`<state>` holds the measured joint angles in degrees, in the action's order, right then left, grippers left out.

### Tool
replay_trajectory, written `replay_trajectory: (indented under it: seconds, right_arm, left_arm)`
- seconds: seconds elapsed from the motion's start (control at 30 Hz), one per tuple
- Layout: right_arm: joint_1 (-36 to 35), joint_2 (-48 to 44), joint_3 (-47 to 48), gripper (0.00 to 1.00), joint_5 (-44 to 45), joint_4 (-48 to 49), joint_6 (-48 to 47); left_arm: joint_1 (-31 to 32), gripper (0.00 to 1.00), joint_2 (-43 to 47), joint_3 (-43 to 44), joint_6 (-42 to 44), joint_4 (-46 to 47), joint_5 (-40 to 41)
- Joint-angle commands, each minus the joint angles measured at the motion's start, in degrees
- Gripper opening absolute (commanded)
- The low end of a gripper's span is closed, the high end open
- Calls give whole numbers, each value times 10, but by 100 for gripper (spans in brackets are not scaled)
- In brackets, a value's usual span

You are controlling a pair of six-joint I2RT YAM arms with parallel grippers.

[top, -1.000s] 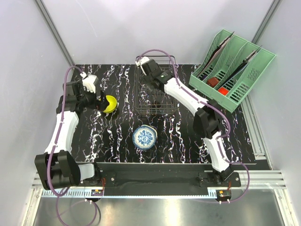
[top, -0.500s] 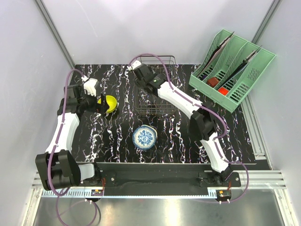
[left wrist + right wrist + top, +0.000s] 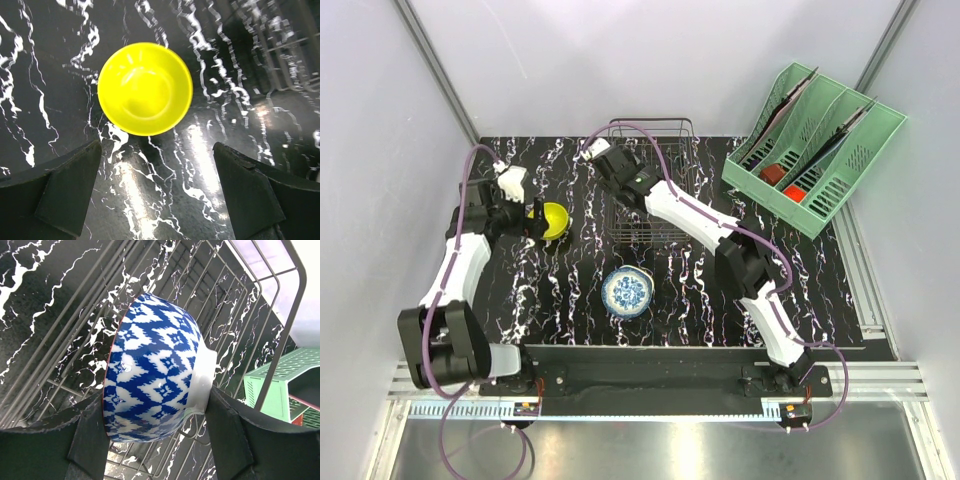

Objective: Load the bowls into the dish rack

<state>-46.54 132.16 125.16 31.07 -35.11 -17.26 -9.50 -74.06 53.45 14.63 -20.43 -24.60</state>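
Right gripper (image 3: 157,415) with blue-patterned bowl (image 3: 155,375) farther left over dish rack (image 3: 672,150) — left gripper (image 3: 160,192) wide.

The left tool (image 3: 156,167) hangs over the black marbled desk (image 3: 45,100), its fingers (image 3: 65,190) spread wide. A yellow bowl (image 3: 145,89) sits upright just beyond them, untouched.

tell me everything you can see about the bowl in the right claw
Glossy, ceramic-looking bowl, white with a dense blue diamond pattern outside, a thin red rim line and a plain white foot ring. It is tipped on its side, clamped in the right claw, over the dark wire dish rack.
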Motion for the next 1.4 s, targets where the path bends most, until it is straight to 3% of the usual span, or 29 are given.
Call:
replay_trajectory:
  seconds: [0.0, 0.47, 0.67, 0.77, 0.87, 1.03, 1.1, 1.27, 1.37]
  right_arm:
    - [-7, -1, 18, 0, 10, 31, 4]
    - [-22, 17, 7, 0, 21, 31, 7]
    - [-25, 23, 1, 0, 30, 35, 15]
    - [-28, 28, 3, 0, 31, 36, 16]
    - [-29, 37, 9, 0, 37, 36, 18]
    - [-31, 47, 9, 11, 40, 36, 20]
    - [-31, 49, 7, 13, 40, 37, 23]
    - [-35, 54, 9, 21, 43, 37, 26]
    - [-36, 58, 10, 29, 45, 37, 25]
  left_arm:
    - [-8, 99, -48, 17, 5, 42, 32]
    - [-18, 99, -175, 81, 0, 57, 28]
    - [-19, 92, -196, 88, 10, 54, 17]
    - [-19, 76, -202, 91, 15, 53, 4]
    - [-19, 54, -213, 100, 21, 41, -4]
    - [-19, 27, -224, 111, 29, 29, -20]
    - [-19, 25, -226, 111, 30, 29, -26]
    - [-19, 2, -233, 111, 34, 27, -34]
    - [-19, 0, -232, 109, 36, 25, -34]
